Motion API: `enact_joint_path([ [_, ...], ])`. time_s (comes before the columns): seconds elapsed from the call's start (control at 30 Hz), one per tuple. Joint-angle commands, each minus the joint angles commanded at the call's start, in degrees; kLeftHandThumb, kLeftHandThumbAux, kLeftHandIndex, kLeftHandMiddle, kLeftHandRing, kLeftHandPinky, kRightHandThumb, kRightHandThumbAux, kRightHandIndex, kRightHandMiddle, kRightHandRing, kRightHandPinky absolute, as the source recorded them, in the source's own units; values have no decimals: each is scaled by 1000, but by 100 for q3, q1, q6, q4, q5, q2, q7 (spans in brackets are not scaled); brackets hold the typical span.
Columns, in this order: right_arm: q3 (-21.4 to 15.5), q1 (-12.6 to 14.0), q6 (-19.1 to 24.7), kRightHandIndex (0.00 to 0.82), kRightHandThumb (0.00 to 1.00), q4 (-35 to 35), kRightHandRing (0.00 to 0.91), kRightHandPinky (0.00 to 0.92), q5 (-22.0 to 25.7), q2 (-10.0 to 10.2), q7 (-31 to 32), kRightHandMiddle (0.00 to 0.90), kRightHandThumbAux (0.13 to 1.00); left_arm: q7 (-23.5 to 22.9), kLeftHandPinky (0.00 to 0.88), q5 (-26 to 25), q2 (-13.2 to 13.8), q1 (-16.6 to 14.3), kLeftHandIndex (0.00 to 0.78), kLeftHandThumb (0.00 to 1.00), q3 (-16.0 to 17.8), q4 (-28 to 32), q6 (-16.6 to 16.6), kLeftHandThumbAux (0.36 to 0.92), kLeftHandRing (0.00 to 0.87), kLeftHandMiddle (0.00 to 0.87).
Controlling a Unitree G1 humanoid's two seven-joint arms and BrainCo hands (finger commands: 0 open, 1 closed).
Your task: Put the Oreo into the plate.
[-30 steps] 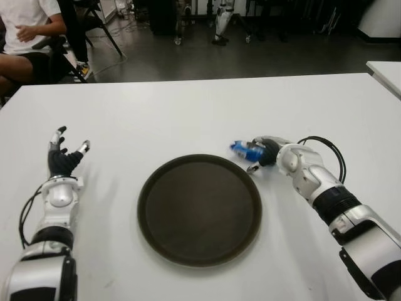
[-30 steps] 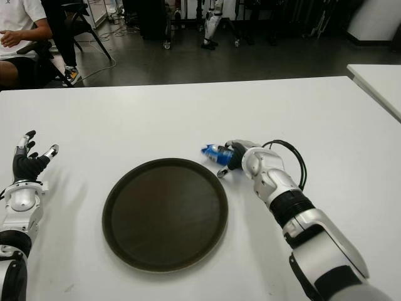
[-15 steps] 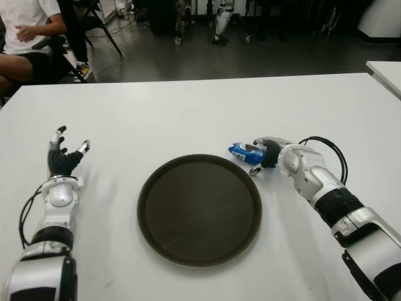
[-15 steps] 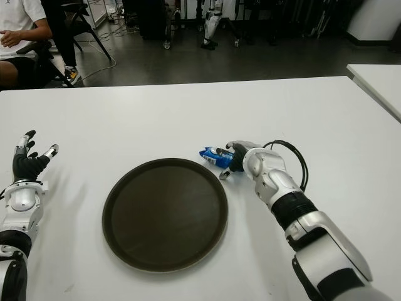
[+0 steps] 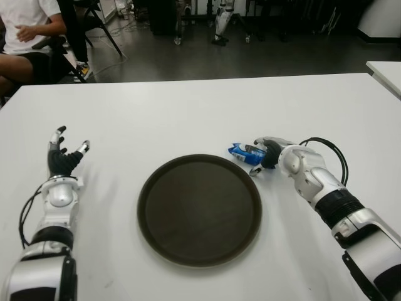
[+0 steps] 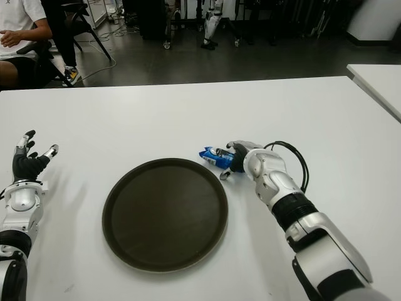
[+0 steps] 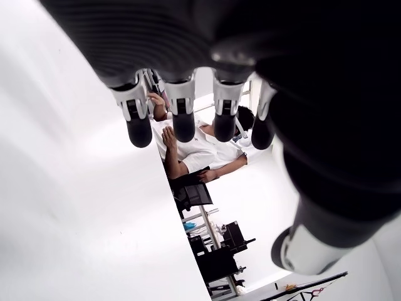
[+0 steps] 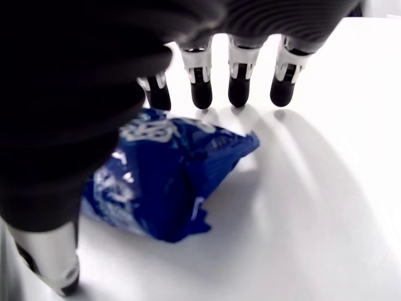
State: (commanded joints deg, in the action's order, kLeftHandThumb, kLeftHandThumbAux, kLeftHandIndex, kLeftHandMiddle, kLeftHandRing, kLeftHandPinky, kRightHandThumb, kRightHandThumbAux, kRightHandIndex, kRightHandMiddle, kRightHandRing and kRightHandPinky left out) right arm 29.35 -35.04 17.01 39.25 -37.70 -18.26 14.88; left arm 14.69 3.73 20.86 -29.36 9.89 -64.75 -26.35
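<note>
Blue Oreo pack (image 5: 242, 151) lies on white table (image 5: 188, 113), just beside far right rim of dark round plate (image 5: 199, 209), not in it. Right hand (image 5: 266, 153) sits over pack, fingers (image 8: 202, 84) loose and straight, not clamped. Left hand (image 5: 62, 160) far left of plate, fingers spread, holding nothing.

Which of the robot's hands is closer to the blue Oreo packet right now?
Right. The right hand is at the blue Oreo packet, fingers spread over it, beside the round dark plate. The left hand shows open, far across the white table, left of the plate.
</note>
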Motion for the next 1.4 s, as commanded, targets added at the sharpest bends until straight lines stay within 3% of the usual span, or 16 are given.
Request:
enact_joint_path([
  [0.03, -85, 44, -171, 0, 0, 151, 10, 6, 27, 35, -402, 28, 733, 4, 0, 0, -4, -2, 0, 0, 0, 2, 0, 746, 0, 0],
  [0.17, -377, 158, -708, 210, 23, 519, 189, 203, 166, 107, -1452, 206, 831, 3, 0, -11, -10, -5, 0, 0, 7, 6, -7, 760, 0, 0],
  [0.2, -427, 159, -812, 284, 257, 605, 265, 292, 197, 125, -1602, 276, 797, 0, 0, -16, -10, -5, 0, 0, 11, 6, -9, 763, 0, 0],
  [0.27, -535, 151, -1010, 350, 464, 801, 358, 390, 266, 193, -1979, 361, 767, -12, 0, -37, 2, 2, 0, 0, 31, -3, -17, 761, 0, 0],
  [0.33, -583, 136, -1123, 393, 595, 927, 458, 483, 302, 236, -2206, 450, 746, -16, 0, -47, 10, 9, 0, 0, 43, -6, -22, 754, 0, 0],
  [0.4, -630, 120, -1176, 408, 641, 1013, 504, 528, 319, 283, -2395, 492, 739, -13, 0, -50, 11, 3, 0, 0, 48, -16, -16, 749, 0, 0],
  [0.57, -799, 90, -1261, 425, 685, 1228, 649, 663, 421, 421, -2897, 641, 728, -30, 0, -34, 33, -34, 0, 0, 38, -106, 30, 733, 0, 0],
  [0.7, -852, 63, -1329, 429, 693, 1336, 698, 707, 487, 465, -2983, 693, 726, -52, 0, -53, 27, -44, 0, 0, 49, -118, 30, 723, 0, 0],
  [1.4, -1034, 43, -1406, 435, 701, 1442, 764, 757, 794, 567, -2924, 764, 720, 85, 0, -3, 3, -25, 0, 0, 18, -71, -16, 731, 0, 0],
])
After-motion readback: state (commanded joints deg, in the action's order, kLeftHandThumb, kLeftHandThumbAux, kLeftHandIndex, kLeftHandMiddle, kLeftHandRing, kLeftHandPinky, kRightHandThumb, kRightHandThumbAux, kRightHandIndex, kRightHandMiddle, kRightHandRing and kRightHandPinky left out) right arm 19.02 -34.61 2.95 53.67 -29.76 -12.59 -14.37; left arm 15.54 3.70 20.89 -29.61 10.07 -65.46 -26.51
